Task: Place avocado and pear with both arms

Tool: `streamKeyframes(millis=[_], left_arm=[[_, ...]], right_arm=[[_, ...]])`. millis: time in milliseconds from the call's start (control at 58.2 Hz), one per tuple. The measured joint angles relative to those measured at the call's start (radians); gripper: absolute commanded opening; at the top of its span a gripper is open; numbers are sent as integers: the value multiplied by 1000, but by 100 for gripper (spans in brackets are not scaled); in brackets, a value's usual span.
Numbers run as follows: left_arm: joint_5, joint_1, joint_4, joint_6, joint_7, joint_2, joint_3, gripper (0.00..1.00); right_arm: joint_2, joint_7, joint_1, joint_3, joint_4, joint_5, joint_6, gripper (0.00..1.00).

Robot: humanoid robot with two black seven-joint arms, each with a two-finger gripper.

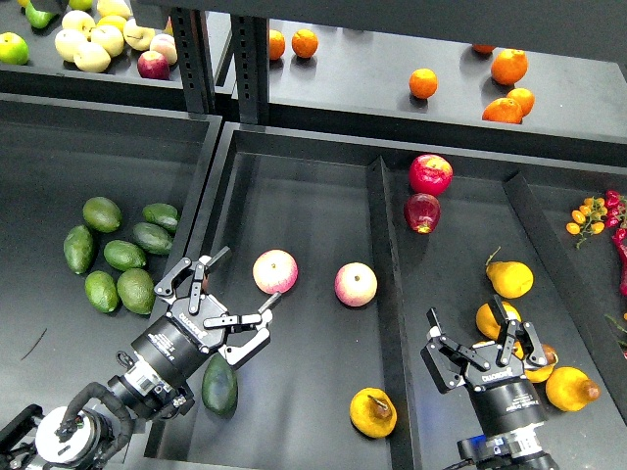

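Note:
The dark green avocado (219, 385) lies in the middle bin near its front left, just below my left arm. The yellow-orange pear (373, 412) with a brown blotch lies at the front right of the same bin. My left gripper (235, 294) is open and empty, above and beyond the avocado, its fingers pointing toward a pink apple (275, 271). My right gripper (475, 338) is open and empty over the right bin, to the right of the pear, in front of several yellow pears (510, 279).
A second pink apple (356, 284) lies mid-bin. Several lighter avocados (122, 257) fill the left bin. Two red apples (429, 175) sit at the back of the right bin. A raised divider (390, 294) separates the bins. Oranges (508, 69) and apples (93, 44) lie on the shelf behind.

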Motion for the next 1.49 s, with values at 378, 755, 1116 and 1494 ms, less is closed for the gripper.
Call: streamKeyframes(millis=[378, 755, 1116, 1494], left_arm=[[-38, 2, 15, 0, 9, 0, 0, 99], [-113, 4, 22, 0, 11, 0, -2, 99], [-108, -6, 56, 0, 10, 0, 1, 99], [-63, -24, 57, 0, 30, 0, 1, 99]], right_arm=[[0, 0, -1, -3, 0, -3, 0, 99], [0, 0, -1, -3, 0, -3, 0, 99], [0, 0, 2, -4, 0, -3, 2, 99], [0, 0, 4, -8, 0, -3, 5, 99]])
